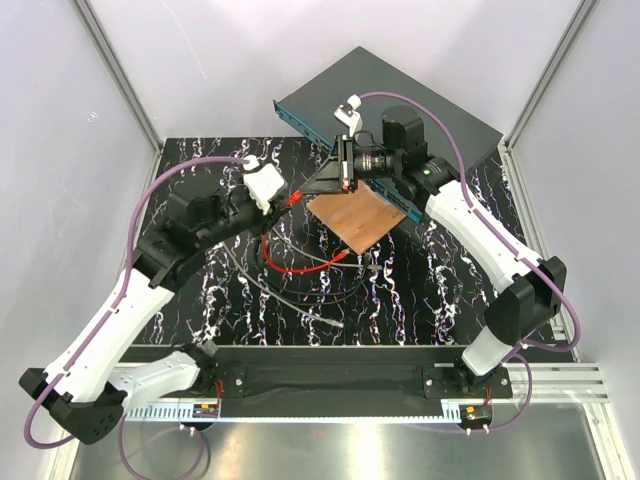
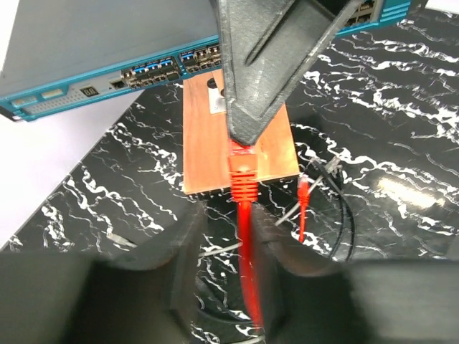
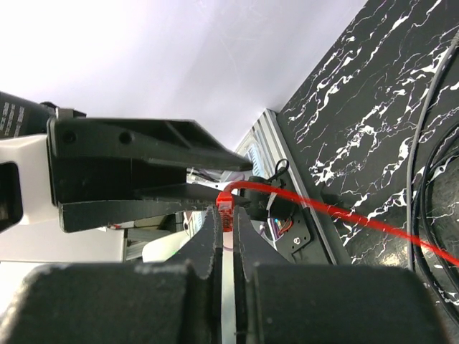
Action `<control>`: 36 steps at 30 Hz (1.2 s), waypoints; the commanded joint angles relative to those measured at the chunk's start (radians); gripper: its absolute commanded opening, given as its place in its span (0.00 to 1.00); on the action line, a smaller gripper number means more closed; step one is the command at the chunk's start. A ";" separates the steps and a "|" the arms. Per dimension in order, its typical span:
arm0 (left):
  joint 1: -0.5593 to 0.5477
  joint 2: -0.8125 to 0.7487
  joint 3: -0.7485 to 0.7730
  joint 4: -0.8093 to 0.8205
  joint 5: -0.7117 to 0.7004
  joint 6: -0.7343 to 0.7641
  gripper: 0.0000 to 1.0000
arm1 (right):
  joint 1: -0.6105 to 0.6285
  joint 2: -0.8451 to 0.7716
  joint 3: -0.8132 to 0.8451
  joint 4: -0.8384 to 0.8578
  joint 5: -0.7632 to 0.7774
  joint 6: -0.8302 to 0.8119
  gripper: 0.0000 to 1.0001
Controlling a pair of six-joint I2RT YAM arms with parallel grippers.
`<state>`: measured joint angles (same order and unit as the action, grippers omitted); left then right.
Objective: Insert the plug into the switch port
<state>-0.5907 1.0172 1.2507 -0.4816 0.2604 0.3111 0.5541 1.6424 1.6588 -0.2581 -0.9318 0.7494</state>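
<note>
The plug is orange-red and hangs off the surface, above the near edge of the copper plate. It is pinched from above by the right gripper, whose jaws are clenched on its front end, so the nose is hidden. Its long axis runs from the cable boot forward, roughly square to the port face of the switch. That face stands just beyond the far edge of the plate, so the ports lie straight ahead of the plug and apart from it, with the plate between them.

The left gripper sits behind the plug. Its jaws are spread wider than the cable that passes between them, and they appear to be released rather than gripping.

I judge that the left arm, behind the plug, has to take it over from the right gripper and push forward along that axis. Which socket the nose lines up with cannot be told, since the right jaws cover that stretch of the face. A second red connector lies on the surface beside the plate.
</note>
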 commanded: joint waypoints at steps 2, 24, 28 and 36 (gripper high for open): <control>-0.004 0.003 0.053 0.037 -0.029 0.034 0.22 | 0.012 -0.006 -0.011 0.045 -0.001 0.033 0.00; 0.069 0.299 0.326 -0.232 -0.076 -0.300 0.00 | -0.364 -0.325 -0.025 -0.280 0.128 -0.225 0.92; 0.071 0.386 0.417 -0.250 -0.136 -0.356 0.00 | -0.548 -0.392 -0.067 -0.433 0.156 -0.252 0.96; 0.118 0.520 0.524 -0.273 -0.073 -0.359 0.00 | -0.855 -0.388 -0.178 -0.586 0.091 -0.324 1.00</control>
<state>-0.4984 1.5215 1.7061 -0.7639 0.1593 -0.0261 -0.2489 1.2274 1.5337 -0.7563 -0.8059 0.4667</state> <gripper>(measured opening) 0.046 0.994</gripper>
